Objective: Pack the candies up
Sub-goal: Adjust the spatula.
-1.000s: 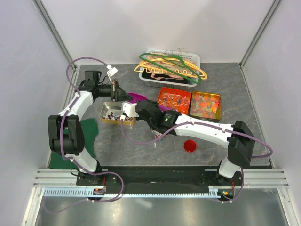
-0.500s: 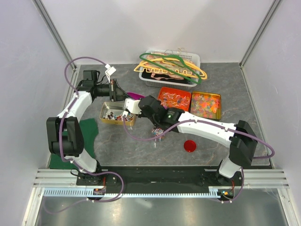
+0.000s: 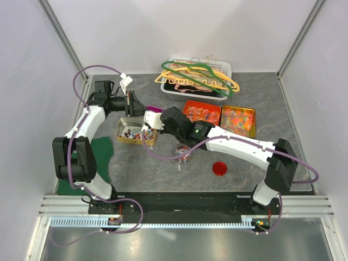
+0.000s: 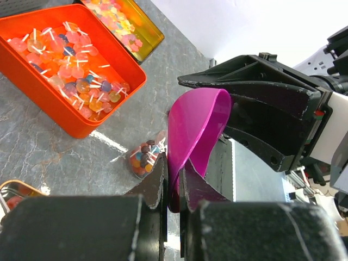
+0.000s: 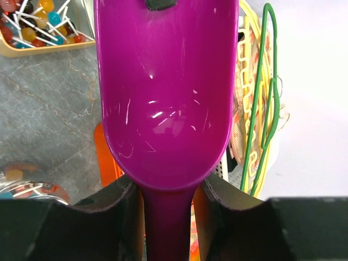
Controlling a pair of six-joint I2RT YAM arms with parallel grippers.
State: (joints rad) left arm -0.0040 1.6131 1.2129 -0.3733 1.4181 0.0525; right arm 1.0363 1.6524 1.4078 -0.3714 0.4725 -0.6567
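The orange tray (image 4: pixel 76 126) beside the jar (image 4: pixel 145 157) is full of candies (image 4: pixel 70 70); the jar holds few. My left gripper (image 4: pixel 173 182) clamps the empty scoop (image 5: pixel 166 98) and my right gripper is still part open around its handle, so I judge most packing remains.

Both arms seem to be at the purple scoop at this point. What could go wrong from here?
1. The left tool is shut on the rim of the purple scoop while the right tool is still part open around its handle. If the left tool lets go before the right one closes, the scoop could twist or drop.
2. The small jar of candies stands just under the right arm and could be knocked over.
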